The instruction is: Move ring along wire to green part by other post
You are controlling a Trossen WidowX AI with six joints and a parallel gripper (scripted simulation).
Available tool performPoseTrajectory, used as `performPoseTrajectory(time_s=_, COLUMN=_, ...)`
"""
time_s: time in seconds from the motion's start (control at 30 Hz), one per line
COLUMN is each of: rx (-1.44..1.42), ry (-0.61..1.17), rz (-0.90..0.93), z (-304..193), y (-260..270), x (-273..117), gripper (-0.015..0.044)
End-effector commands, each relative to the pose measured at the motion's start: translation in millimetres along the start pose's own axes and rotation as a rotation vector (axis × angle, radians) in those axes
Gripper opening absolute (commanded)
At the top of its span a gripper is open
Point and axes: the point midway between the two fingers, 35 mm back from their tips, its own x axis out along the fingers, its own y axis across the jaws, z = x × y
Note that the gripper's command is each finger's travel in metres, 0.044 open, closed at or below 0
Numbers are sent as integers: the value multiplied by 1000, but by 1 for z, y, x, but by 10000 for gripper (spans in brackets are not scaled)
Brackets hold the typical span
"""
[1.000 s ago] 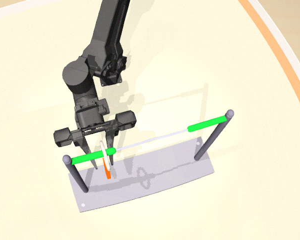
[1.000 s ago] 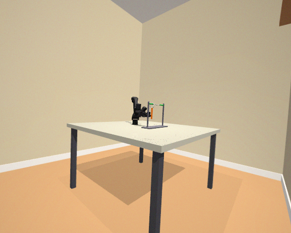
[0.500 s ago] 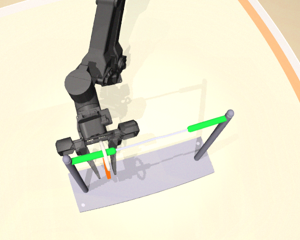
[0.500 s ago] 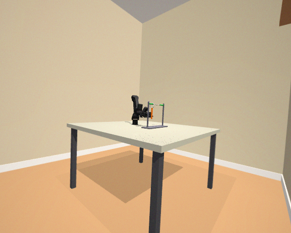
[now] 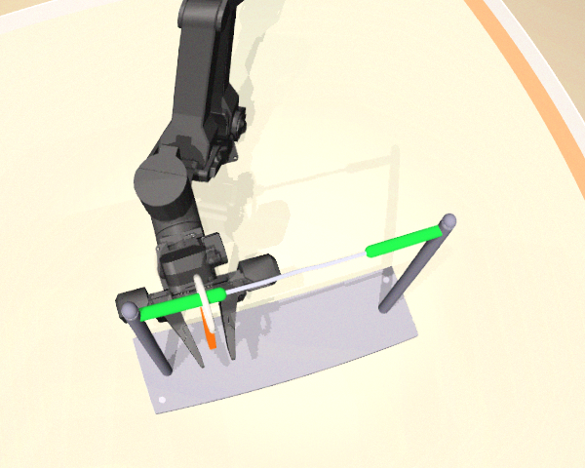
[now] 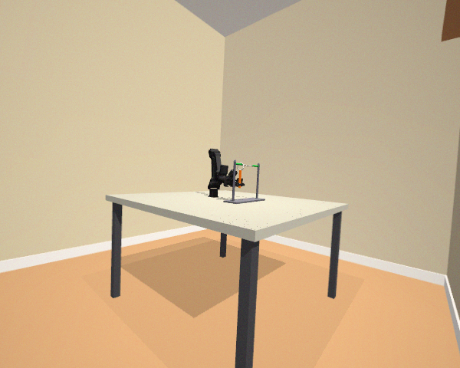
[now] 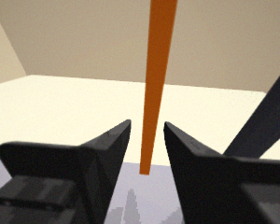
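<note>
The white ring (image 5: 205,302) (image 6: 240,166) hangs around the left green part of the wire (image 5: 172,304), near its inner end. Its orange handle (image 5: 210,334) (image 6: 240,178) (image 7: 155,79) hangs straight down. My gripper (image 5: 217,363) (image 7: 147,124) is open, its fingers partly apart below the wire. In the wrist view the handle shows in the gap between the two fingers, with a space on each side. The thin grey part of the wire (image 5: 323,265) passes above the right side of the gripper in the top view.
The left post (image 5: 150,341) (image 6: 234,182) stands close to the left finger; it may be the dark bar (image 7: 261,117) in the wrist view. The right post (image 5: 413,269) (image 6: 257,182) carries the other green part (image 5: 404,242). Both posts stand on the grey base plate (image 5: 332,332).
</note>
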Motion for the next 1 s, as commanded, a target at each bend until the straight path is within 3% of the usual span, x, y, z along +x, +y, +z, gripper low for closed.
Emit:
performPoseTrajectory(time_s=0.0, rx=7, ry=3, rz=-4, z=-3, y=1, x=9, gripper=160)
performPoseTrajectory(time_s=0.97, rx=8, ry=2, rz=-4, z=-3, y=1, x=11, gripper=160)
